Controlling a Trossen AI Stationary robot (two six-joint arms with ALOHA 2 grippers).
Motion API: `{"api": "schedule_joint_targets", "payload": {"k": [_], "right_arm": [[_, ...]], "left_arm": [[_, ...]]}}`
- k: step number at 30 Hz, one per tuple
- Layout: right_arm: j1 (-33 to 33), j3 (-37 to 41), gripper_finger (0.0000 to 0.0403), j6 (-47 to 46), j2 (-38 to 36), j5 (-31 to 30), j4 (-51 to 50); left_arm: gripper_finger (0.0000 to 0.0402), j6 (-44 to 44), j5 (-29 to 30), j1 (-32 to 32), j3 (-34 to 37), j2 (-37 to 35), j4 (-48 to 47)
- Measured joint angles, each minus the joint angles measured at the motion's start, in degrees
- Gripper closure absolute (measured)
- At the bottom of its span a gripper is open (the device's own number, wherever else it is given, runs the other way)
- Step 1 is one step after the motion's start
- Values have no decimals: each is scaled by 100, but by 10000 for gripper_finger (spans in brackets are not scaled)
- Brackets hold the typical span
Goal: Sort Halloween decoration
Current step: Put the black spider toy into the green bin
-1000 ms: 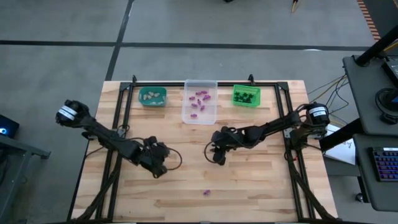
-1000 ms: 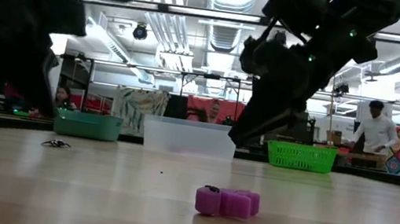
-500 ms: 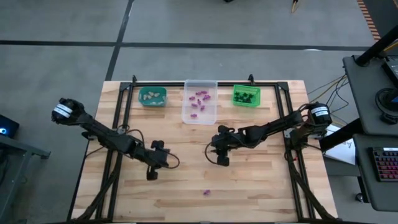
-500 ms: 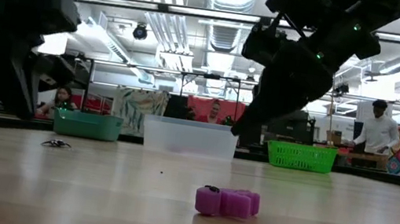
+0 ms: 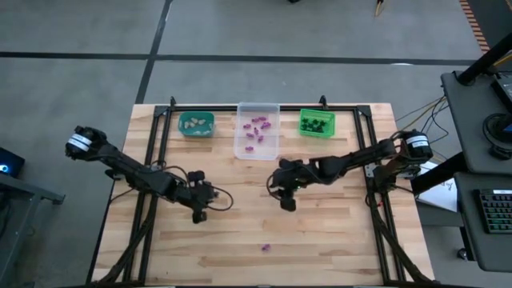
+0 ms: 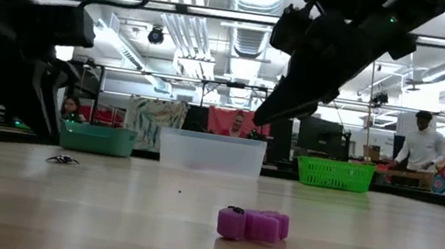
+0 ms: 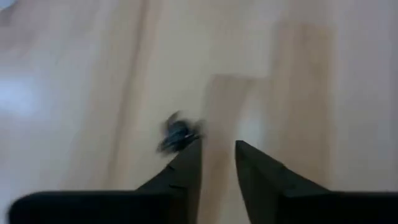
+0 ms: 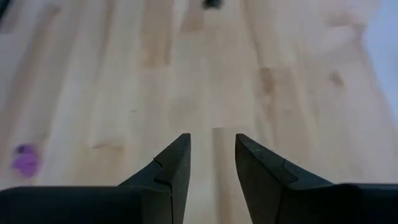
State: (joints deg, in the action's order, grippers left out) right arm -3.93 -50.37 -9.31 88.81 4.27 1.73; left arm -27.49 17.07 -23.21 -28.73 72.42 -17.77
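Surface: a pale wooden slatted surface (image 5: 320, 240) that carries everything, with both dark arms reaching over its middle.
Bins: three plastic bins stand in a row at the far edge. The teal bin (image 5: 196, 123) holds pale beige trinkets, the clear bin (image 5: 257, 132) holds purple ones, and the green bin (image 5: 317, 122) holds black ones.
Right gripper: the right gripper (image 5: 286, 200) hangs above the middle of the surface, well apart from any trinket. In the right wrist view its jaws stand partly open with bare wood between them, so they hold nothing.
Left gripper: the left gripper (image 7: 217, 163) is low over the left half of the surface. Its jaws show a narrow gap and they grip nothing.
Purple piece: one small purple plastic trinket (image 6: 253, 224) lies alone near the front edge, well apart from both grippers.
Black piece: one tiny black spider-like trinket (image 7: 178, 133) lies on the wood just beside the left jaw tip, outside the gap.
Risk: in my judgement, the black piece is off-centre, so if the jaws close now they may only push it aside or flick it away. The gap also looks narrow for taking it. The low tips could scrape the wood.
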Motion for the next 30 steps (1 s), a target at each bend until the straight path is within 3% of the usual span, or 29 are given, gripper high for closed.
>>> {"api": "schedule_joint_targets", "payload": {"k": [4, 10, 23, 30], "right_arm": [[-117, 0, 287, -62, -23, 77, -6], [-228, 0, 287, -215, -24, 72, 5], [-248, 0, 287, -287, -19, 68, 14], [-296, 0, 287, -355, -19, 68, 7]], "left_arm": [[269, 4, 606, 14, 94, 96, -31], [229, 340, 753, 12, 117, 271, 169], [252, 514, 752, 152, 444, 709, 1134], [295, 453, 710, 152, 439, 709, 1138]]}}
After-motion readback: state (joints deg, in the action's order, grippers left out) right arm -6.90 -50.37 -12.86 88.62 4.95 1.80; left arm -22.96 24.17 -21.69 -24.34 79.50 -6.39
